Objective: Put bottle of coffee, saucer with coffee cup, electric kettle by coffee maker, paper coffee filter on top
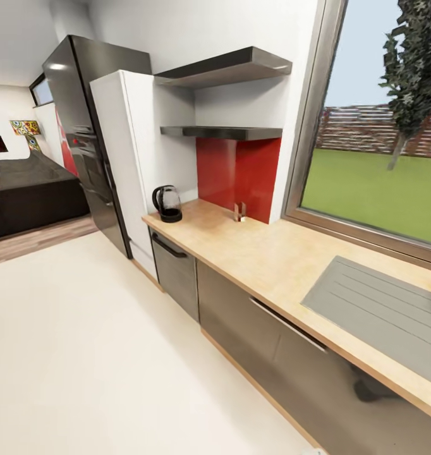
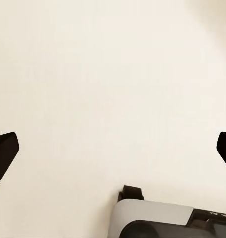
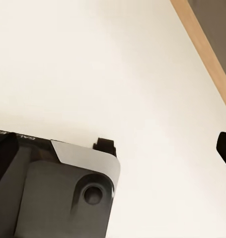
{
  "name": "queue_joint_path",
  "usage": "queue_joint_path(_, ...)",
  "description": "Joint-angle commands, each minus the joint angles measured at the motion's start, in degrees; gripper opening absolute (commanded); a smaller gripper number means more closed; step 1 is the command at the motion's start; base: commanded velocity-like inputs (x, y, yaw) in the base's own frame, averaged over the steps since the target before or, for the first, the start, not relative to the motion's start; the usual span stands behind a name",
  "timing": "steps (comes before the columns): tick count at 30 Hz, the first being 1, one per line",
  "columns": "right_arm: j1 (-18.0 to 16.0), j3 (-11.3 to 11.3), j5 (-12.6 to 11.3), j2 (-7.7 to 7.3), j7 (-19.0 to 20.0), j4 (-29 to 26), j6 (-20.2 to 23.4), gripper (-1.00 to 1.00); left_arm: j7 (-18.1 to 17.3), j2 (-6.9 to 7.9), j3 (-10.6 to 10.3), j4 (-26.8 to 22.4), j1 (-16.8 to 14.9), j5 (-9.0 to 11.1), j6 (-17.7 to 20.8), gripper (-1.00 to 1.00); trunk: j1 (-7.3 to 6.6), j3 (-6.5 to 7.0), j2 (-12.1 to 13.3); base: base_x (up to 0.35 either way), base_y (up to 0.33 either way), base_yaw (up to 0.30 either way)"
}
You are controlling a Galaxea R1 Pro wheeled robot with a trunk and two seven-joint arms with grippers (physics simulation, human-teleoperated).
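Rounded clear glass electric kettle: far end of long beige wood-grain countertop, awaiting relocation. Left gripper wide, empty; right gripper's spread indeterminable.

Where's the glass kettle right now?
In the head view the electric kettle stands at the far left end of the kitchen countertop, beside the tall white cabinet and below the kitchen shelf.
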Motion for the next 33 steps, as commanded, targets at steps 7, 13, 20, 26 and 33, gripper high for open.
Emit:
queue_joint_path(7, 0.0, 0.5, -0.6, -0.02, 0.1, -0.1, 0.3, 1.00, -0.3, -0.04, -0.4, 0.1, -0.1, 0.6, -0.2, 1.00, 0.06, -0.12, -0.1, 0.248, 0.252, 0.000)
queue_joint_path(13, -0.1, 0.5, -0.6, -0.02, 0.1, -0.1, 0.3, 1.00, -0.3, -0.13, -0.5, 0.1, -0.1, 0.6, -0.2, 1.00, 0.06, -0.12, -0.1, 0.247, 0.252, 0.000)
queue_joint_path(20, 0.0, 0.4, -0.8, -0.02, 0.1, -0.2, 0.2, 1.00, -0.3, 0.00, -0.4, 0.1, -0.1, 0.6, -0.2, 1.00, 0.06, -0.12, -0.1, 0.246, 0.252, 0.038)
queue_joint_path(26, 0.0, 0.4, -0.8, -0.29, 0.1, -0.2, 0.2, 1.00, -0.3, 0.00, -0.4, 0.1, -0.1, 0.5, -0.2, 1.00, 0.06, -0.12, -0.1, 0.246, 0.252, 0.233)
queue_joint_path(33, 0.0, 0.3, -0.9, -1.62, 0.3, -0.2, 0.0, 1.00, 0.0, 0.09, 0.0, 0.1, -0.1, 0.4, -0.2, 1.00, 0.06, -0.26, -0.1, 0.267, 0.242, 0.263)
